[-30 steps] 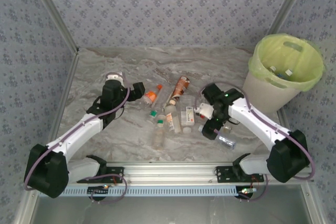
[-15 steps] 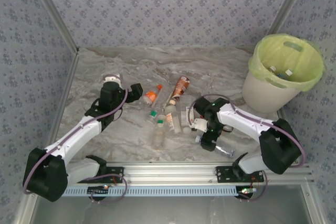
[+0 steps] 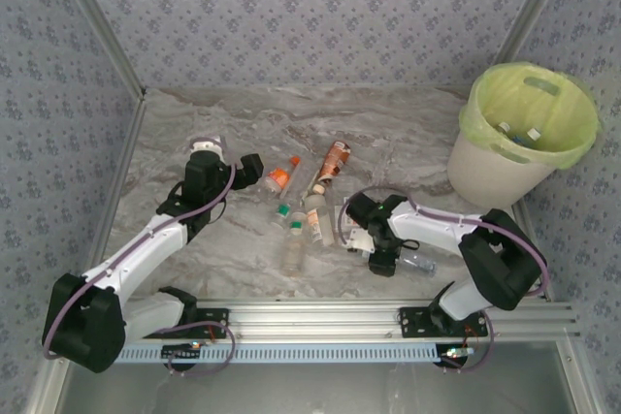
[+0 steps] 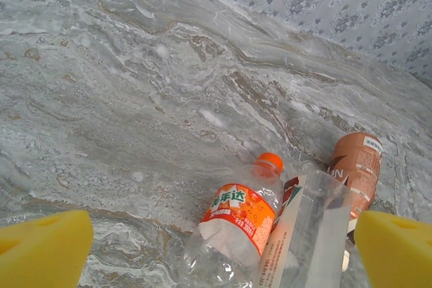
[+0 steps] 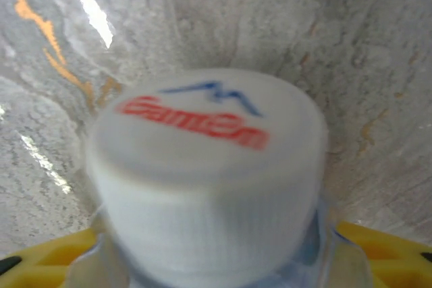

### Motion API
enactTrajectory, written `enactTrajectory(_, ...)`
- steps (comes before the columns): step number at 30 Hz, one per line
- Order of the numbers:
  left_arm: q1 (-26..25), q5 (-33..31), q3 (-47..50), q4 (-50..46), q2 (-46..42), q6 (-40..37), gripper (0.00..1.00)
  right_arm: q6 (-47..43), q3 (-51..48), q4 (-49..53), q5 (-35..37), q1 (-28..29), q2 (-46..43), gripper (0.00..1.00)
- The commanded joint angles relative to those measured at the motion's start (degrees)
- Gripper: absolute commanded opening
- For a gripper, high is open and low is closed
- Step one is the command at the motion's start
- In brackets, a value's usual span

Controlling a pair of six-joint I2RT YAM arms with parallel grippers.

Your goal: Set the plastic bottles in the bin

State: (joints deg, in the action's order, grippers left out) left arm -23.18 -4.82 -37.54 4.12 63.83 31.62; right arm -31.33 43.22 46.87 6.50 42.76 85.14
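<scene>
Marble tabletop point(image 3: 243, 133): white-capped bottle point(image 5: 202, 180) sits between right jaws, seemingly clamped; left jaws gape near orange-labelled bottle point(image 4: 236, 217).

The bin point(image 3: 495, 172) stands at the far right corner of the tabletop point(image 3: 194, 123), with a few bottles point(image 3: 516, 130) inside. A heap of bottles point(image 3: 309, 206) lies mid-tabletop, between the left arm point(image 3: 155, 235) and the right arm point(image 3: 437, 225). A lone bottle point(image 3: 419, 264) lies right of the heap, near the front edge, between the right arm's jaws.
</scene>
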Motion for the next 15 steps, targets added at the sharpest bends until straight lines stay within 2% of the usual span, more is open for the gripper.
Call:
enactTrajectory(1, 0.50, -0.93, 0.10, 0.44, -0.94, 0.64, 0.99, -1.20, -0.27, -4.16, 4.32, 0.11, -1.26, 0.50)
enactTrajectory(3, 0.59, -1.01, 0.10, 0.53, -0.95, 0.66, 0.99, -1.76, 0.17, -4.25, 4.79, 0.18, -2.88, 0.43)
enactTrajectory(5, 0.59, -0.98, 0.11, 0.60, -0.84, 0.95, 0.99, -2.36, 0.85, -4.10, 5.05, 0.26, -5.04, 0.40)
enactTrajectory(15, 0.68, -1.99, -0.16, 0.88, -0.86, 1.77, 0.99, -2.19, 8.99, -1.22, 3.49, -0.93, -17.50, 0.44)
